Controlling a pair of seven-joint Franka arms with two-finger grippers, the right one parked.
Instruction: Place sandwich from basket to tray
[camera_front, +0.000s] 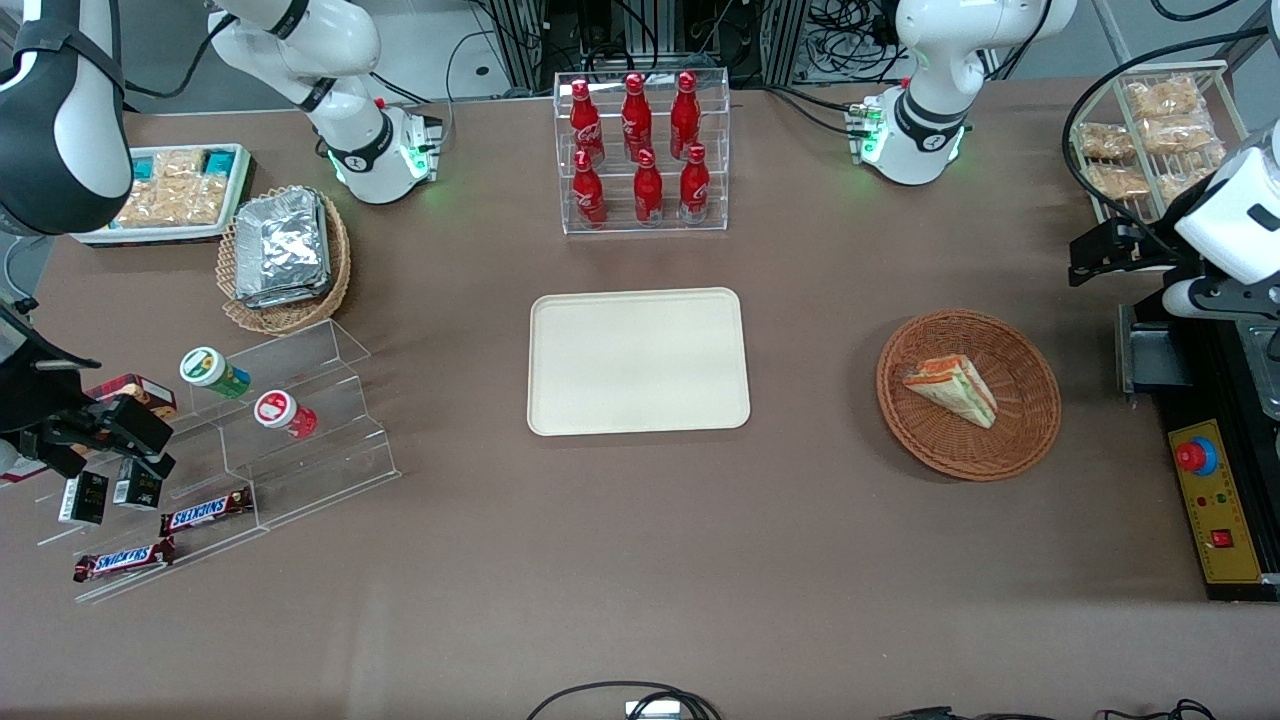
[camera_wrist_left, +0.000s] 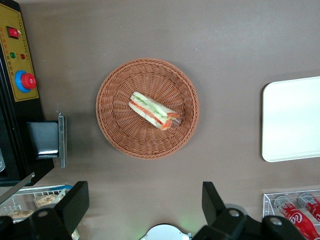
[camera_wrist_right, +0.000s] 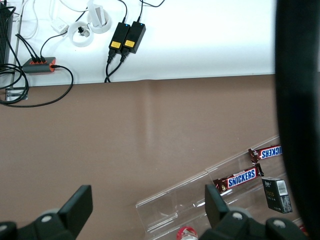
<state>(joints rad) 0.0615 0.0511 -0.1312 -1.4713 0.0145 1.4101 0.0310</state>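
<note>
Right now the end effector is hanging high with fingers wide apart | sandwich is lying in the basket | should be dropping straight down, pinching bread sides gently | tray is waiting nearby.

A robotics lab dressed up as a snack counter: robot arm bases bolt onto a brown table, with an emergency-stop box at 3 o'clock. Cables tangle at 12 o'clock, above an acrylic rack of cola bottles.
</note>
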